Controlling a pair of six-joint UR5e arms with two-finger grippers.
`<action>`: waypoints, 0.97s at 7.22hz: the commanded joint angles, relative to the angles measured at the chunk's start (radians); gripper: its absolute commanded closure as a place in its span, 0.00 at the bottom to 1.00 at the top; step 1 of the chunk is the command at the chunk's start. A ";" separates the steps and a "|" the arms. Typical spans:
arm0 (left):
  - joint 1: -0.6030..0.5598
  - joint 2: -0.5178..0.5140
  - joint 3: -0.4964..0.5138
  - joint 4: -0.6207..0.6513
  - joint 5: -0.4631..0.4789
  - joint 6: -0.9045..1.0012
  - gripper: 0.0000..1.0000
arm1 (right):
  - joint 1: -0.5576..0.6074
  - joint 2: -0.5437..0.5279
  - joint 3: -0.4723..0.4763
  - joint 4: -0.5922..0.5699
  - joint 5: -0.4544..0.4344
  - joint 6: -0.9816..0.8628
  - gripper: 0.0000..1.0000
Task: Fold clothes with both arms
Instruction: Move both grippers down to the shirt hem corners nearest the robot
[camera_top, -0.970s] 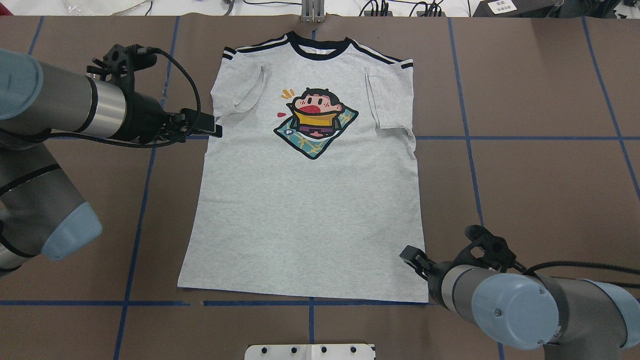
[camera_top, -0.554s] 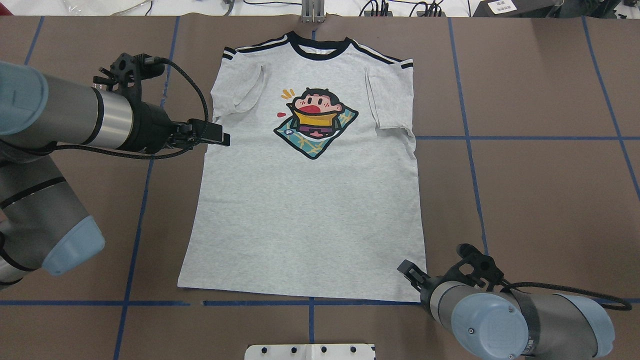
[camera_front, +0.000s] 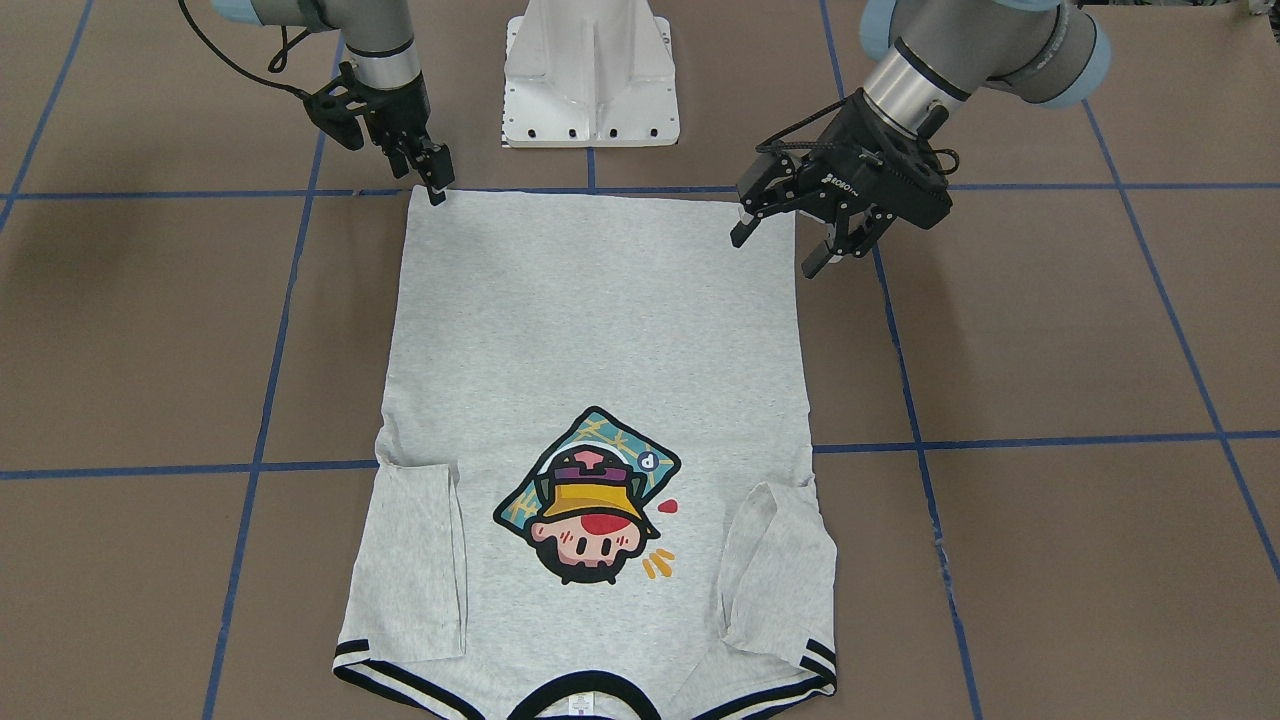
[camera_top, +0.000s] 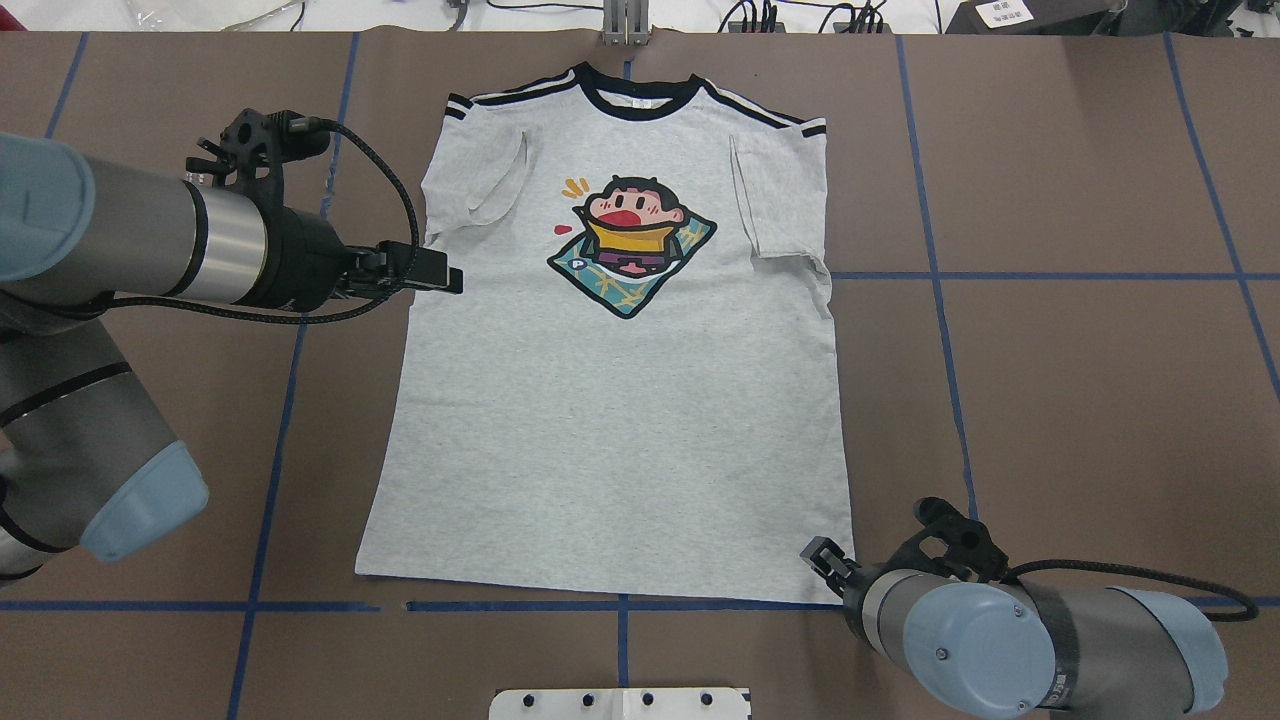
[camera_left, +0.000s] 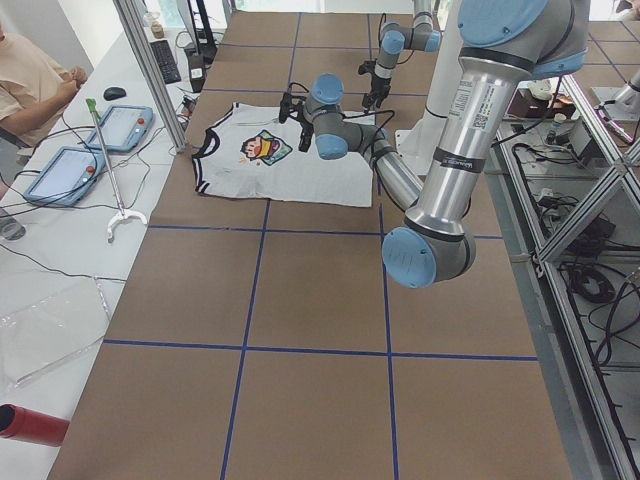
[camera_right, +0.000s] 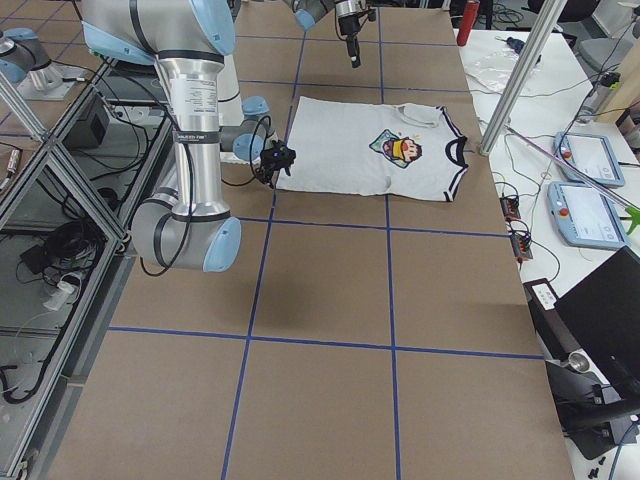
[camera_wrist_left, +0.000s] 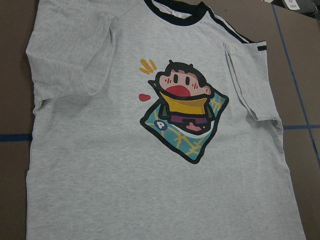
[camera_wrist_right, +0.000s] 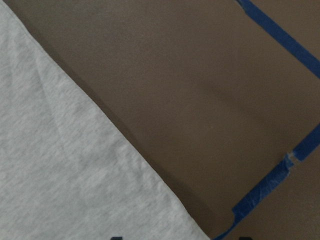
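**Hovering over a flat tee, both claws near its sides**

Looking at the rig: the grey T-shirt (camera_top: 620, 420) is spread flat, print side up, in the middle of the brown tabletop (camera_top: 1050, 400). Its black-trimmed collar (camera_top: 635, 100) points at the edge far from the robot and its hem runs along the robot-side edge. Both sleeves (camera_top: 780, 200) are already tucked in onto the body, and the cartoon print (camera_top: 630, 245) sits fully uncovered between them.

The left claw (camera_front: 777, 250) is spread wide with nothing in it. It hangs well above the shirt's side that faces the tabletop's left edge, and its wrist camera takes in the whole chest from up high.

The right claw (camera_front: 434, 185) is down low at the hem corner nearest the tabletop's right edge, just beside the blue tape line (camera_top: 700, 604) there. The wrist view shows two dark tips with a gap between them and the shirt corner in that gap, so it looks parted and isn't pinching fabric. Can't tell if it touches the cloth.
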 joint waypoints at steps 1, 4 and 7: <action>0.001 0.001 -0.003 0.000 0.002 -0.001 0.04 | -0.004 -0.003 0.000 -0.002 0.001 0.016 0.23; 0.001 0.002 -0.004 0.000 0.002 0.001 0.04 | -0.005 0.000 -0.010 0.001 0.020 0.018 0.27; 0.001 0.013 -0.006 0.000 0.002 0.002 0.04 | -0.005 0.003 -0.014 0.001 0.021 0.049 0.79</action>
